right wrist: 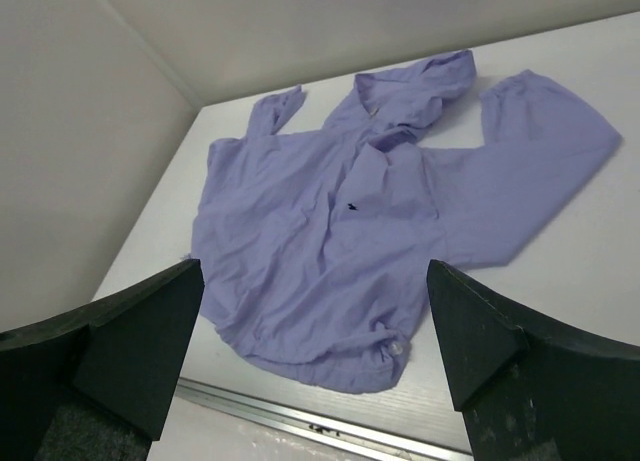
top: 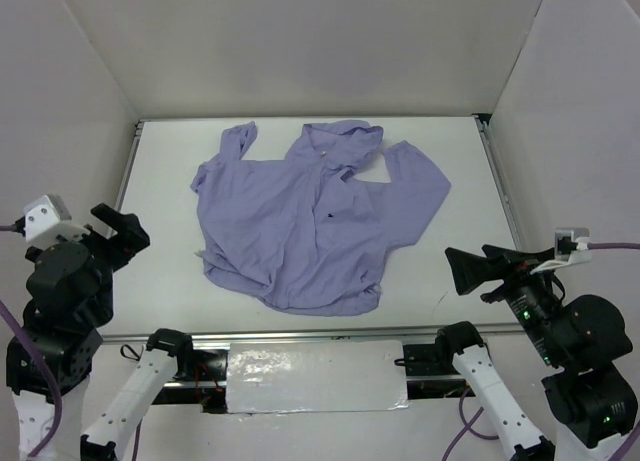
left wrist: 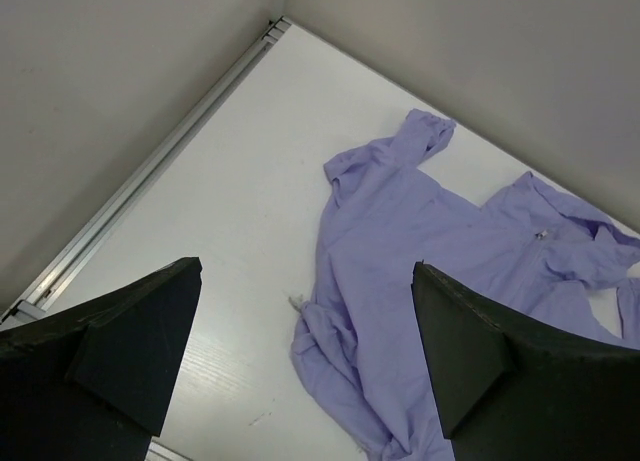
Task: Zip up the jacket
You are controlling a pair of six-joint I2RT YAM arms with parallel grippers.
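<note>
The lavender jacket (top: 310, 221) lies spread and rumpled in the middle of the white table, hood toward the back wall, a tiny dark mark on its chest. Its near hem is bunched, with a small clear toggle at the right corner. In the left wrist view the jacket (left wrist: 420, 251) shows one sleeve pointing back; in the right wrist view the jacket (right wrist: 370, 231) fills the middle. My left gripper (top: 125, 233) hovers open off the table's left edge, nothing in it. At the right edge my right gripper (top: 468, 269) is open and empty, aimed at the jacket.
The table (top: 160, 271) sits inside a white three-walled enclosure with metal rails (top: 128, 161) along its sides and near edge. A silver taped panel (top: 315, 376) lies between the arm bases at the front.
</note>
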